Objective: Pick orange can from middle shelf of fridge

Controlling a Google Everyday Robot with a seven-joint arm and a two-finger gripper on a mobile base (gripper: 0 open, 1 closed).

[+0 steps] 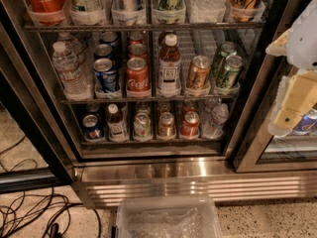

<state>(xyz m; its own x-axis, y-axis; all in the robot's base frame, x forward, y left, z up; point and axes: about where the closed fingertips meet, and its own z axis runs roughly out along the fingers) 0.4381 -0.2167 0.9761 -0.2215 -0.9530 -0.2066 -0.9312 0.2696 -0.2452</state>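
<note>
The fridge (163, 175) stands open in front of me, with three wire racks of drinks. The orange can (198, 72), coppery with a silver top, stands at the front of the middle shelf (148, 99), right of centre. A white-label bottle (169, 63) is on its left and two green cans (228, 71) on its right. My gripper (287, 73), white with cream fingers (296, 102), hangs at the right edge of the view. It is outside the fridge, well to the right of the orange can, open and empty.
The middle shelf also holds a red Coca-Cola can (137, 76), blue cans (105, 73) and a water bottle (69, 69). A black door frame (255, 93) stands between the gripper and the shelf. A clear plastic bin (168, 217) sits on the floor in front, with cables (29, 212) to its left.
</note>
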